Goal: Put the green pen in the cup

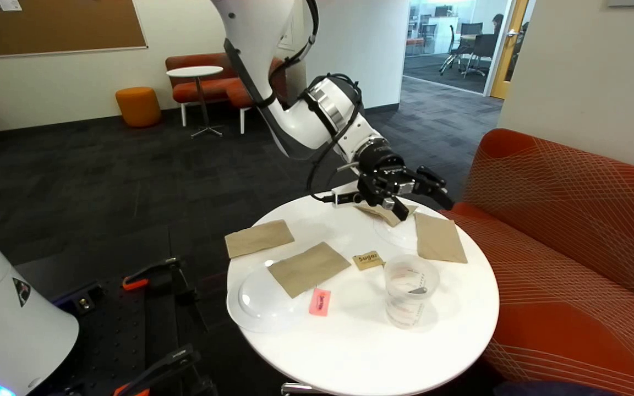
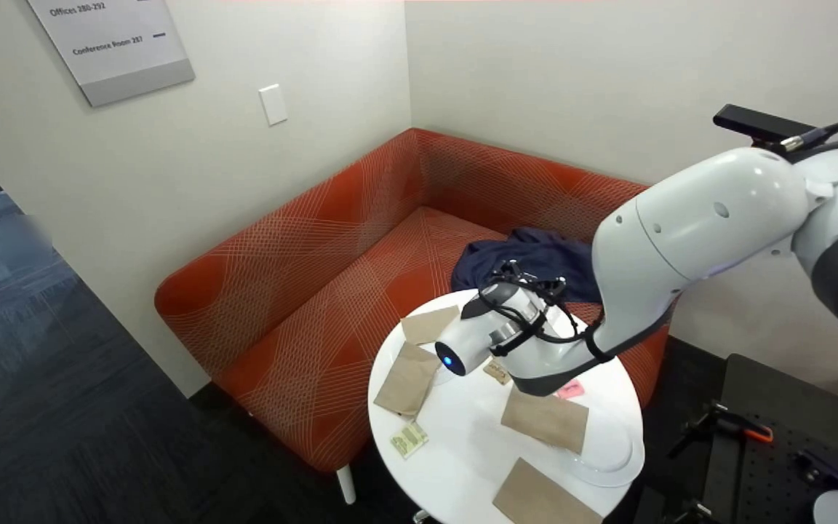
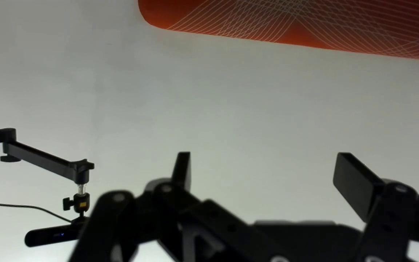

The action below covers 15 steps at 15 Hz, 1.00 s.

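The clear cup (image 1: 403, 308) stands upright on the right part of the round white table in an exterior view. A small dark shape shows in or through it; I cannot tell what it is. In the exterior view from across the table, the arm hides the cup. I cannot make out the green pen in any view. My gripper (image 1: 424, 206) is open and empty, above the table's far edge, beyond the cup and apart from it. In the wrist view the open fingers (image 3: 262, 156) have only wall between them. The gripper also shows in an exterior view (image 2: 535, 282).
Flat brown pieces (image 1: 310, 269) lie about the round table (image 1: 350, 352). A sugar packet (image 1: 368, 260), a pink packet (image 1: 320, 302), a pale green packet (image 2: 409, 439) and a clear plastic lid (image 1: 262, 302) lie there too. A red sofa (image 2: 332, 320) with dark cloth (image 2: 477, 258) borders the table.
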Available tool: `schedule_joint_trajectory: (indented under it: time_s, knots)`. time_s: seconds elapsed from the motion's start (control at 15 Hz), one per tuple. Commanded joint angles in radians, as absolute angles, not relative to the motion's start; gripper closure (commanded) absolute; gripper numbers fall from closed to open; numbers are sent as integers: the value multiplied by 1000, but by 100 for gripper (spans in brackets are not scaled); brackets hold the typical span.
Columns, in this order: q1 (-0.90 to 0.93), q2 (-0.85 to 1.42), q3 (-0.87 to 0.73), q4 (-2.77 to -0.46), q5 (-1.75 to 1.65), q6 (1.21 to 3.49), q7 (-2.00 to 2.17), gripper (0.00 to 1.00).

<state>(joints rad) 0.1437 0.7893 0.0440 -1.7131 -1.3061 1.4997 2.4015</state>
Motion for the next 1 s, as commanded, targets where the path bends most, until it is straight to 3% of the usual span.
schedule_joint_trajectory:
  time_s: [0.0,0.93]
  knots:
    - [137,661,54,-1801,-1288,1493,2376,0]
    - [120,316,80,-2035,-1293,1536,2250,0]
